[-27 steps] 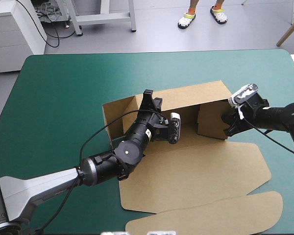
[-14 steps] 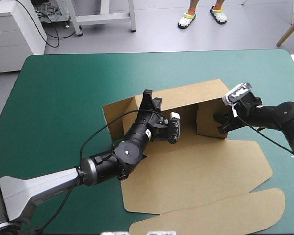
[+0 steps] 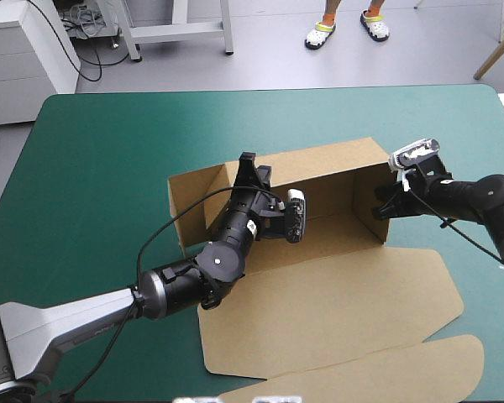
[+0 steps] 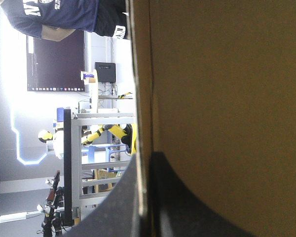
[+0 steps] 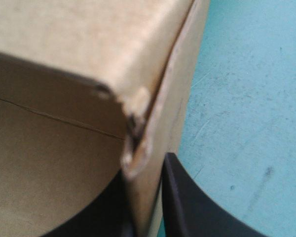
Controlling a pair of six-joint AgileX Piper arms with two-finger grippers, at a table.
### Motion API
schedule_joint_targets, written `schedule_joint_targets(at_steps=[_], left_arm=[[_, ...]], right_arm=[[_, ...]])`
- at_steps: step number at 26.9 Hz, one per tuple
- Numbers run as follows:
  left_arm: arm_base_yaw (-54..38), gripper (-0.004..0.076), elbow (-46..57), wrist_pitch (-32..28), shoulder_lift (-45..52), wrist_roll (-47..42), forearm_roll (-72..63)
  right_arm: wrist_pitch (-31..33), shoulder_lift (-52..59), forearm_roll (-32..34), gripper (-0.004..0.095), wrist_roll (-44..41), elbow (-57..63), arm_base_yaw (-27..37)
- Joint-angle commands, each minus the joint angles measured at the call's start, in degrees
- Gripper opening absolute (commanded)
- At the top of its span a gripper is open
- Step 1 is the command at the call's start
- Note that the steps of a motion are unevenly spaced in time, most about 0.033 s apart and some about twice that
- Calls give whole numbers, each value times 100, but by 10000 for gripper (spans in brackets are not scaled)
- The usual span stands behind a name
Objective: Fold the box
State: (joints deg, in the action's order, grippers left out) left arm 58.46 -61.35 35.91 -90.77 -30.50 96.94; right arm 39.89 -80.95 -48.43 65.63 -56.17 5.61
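Pinching box (image 3: 319, 180): left pincer (image 4: 146, 165), right pincer (image 5: 144, 197)

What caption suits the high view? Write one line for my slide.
Left jaws pinch the back wall, right jaws the right end wall, of the brown box; lid flat on teal-green table.

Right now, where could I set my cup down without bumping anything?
The teal-green cover is bare left of the box and along the far edge behind it. The middle is crowded: the left gripper and right gripper pinch its walls.
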Motion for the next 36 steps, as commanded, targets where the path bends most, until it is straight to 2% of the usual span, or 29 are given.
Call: schedule_joint_targets(at_steps=[1,4,6,7,10,11,13,23,29,34,36], left_arm=[[47,-10,-144,69,217,-72,586],[47,0,-144,82,217,-99,586],[47,79,-144,82,217,-99,586],[47,176,-144,82,217,-99,605],[47,345,-144,82,217,-288,687],[47,388,-144,82,217,-342,700],[47,419,-144,49,217,-473,700],[640,387,-171,104,398,-569,700],[1220,382,-171,401,640,-569,700],[1543,310,-171,534,940,-569,709],[1643,248,-171,586,1090,-569,709]], right_arm=[[359,309,61,12,-413,-154,-48],[264,436,359,4,-856,-40,-48],[212,436,480,4,-1041,62,-161],[202,436,570,4,-1121,99,-161],[138,458,601,4,-1257,122,-161],[115,458,615,4,-1335,122,-161],[115,458,653,4,-1493,122,-161],[226,458,1648,4,-2716,-228,-161],[576,458,1840,3,-3148,-609,-161],[862,458,1952,3,-3545,-843,-161],[1022,458,2121,3,-3745,-970,-161]])
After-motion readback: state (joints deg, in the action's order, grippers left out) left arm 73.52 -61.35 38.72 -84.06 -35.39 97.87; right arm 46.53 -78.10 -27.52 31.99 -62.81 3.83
